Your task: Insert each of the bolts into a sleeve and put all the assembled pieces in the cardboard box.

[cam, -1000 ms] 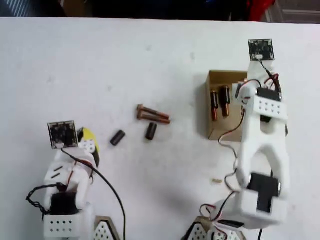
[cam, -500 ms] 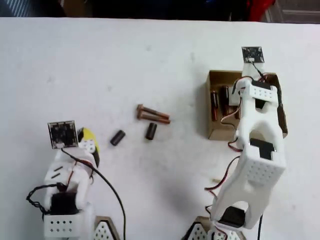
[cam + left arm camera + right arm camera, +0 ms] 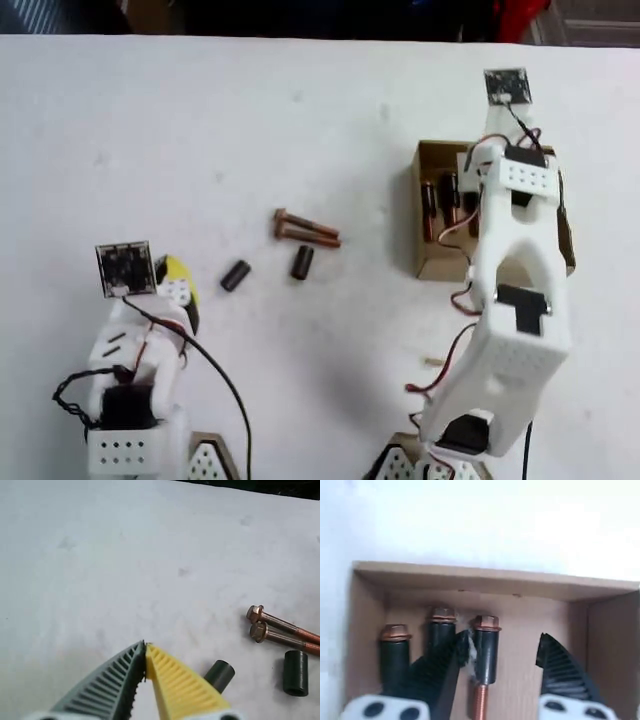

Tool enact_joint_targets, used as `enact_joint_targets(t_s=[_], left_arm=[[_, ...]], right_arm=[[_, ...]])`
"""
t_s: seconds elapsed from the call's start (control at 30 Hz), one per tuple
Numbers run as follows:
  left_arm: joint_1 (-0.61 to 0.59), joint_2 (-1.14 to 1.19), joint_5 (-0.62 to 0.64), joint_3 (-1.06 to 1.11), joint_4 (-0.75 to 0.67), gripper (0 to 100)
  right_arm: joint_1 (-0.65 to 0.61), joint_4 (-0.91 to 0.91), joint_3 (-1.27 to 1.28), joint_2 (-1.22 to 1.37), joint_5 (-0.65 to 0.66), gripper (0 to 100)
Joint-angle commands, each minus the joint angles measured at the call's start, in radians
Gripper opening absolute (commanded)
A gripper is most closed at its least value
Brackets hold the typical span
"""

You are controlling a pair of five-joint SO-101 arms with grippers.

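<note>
Looking down from above, the cardboard box (image 3: 445, 147) sits at the right of the frame, with the right arm over it. Finished pieces (image 3: 430, 208) lie inside by its left wall, their long way running up and down the frame. In the middle of the table two bare bolts (image 3: 305, 230) lie side by side. Their long way runs nearly left to right, with the heads at the left. Just below them lie a sleeve (image 3: 235, 276) and a second sleeve (image 3: 302, 262), both empty.

I think more than half is done. Two bolts need sleeves, then the box.

The left arm's camera shows the left gripper (image 3: 145, 650) pinched closed on nothing, near one sleeve.

The right arm's camera shows three pieces in the box, heads toward the far wall. The right gripper (image 3: 504, 637) gapes wide, with one piece (image 3: 486, 652) between its jaws, not squeezed.
</note>
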Motion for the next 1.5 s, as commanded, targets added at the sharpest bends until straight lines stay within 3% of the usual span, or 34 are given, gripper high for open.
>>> enact_joint_targets(t_s=[0.0, 0.47, 0.6, 0.7, 0.97, 1.13, 1.47], left_arm=[[-0.012, -0.021, -0.011, -0.002, -0.031, 2], [-0.013, -0.021, -0.012, -0.002, -0.031, 2], [-0.013, -0.021, -0.012, -0.002, -0.014, 2], [-0.013, -0.021, -0.012, -0.002, -0.003, 2], [-0.013, -0.021, -0.012, -0.002, -0.003, 2], [-0.013, -0.021, -0.012, -0.002, -0.003, 2], [-0.013, -0.021, -0.012, -0.002, -0.003, 2]], right_arm=[[-0.056, 0.082, -0.049, -0.150, 0.008, 18.7], [-0.318, 0.519, -0.048, -0.417, -0.011, 18.7], [-0.406, 0.615, -0.048, -0.464, -0.210, 18.7], [-0.470, 0.654, -0.048, -0.492, -0.295, 18.7], [-0.627, 0.737, -0.048, -0.542, -0.304, 18.7], [-0.679, 0.771, -0.048, -0.576, -0.431, 18.7], [-0.762, 0.691, 0.068, -0.573, -0.460, 18.7]])
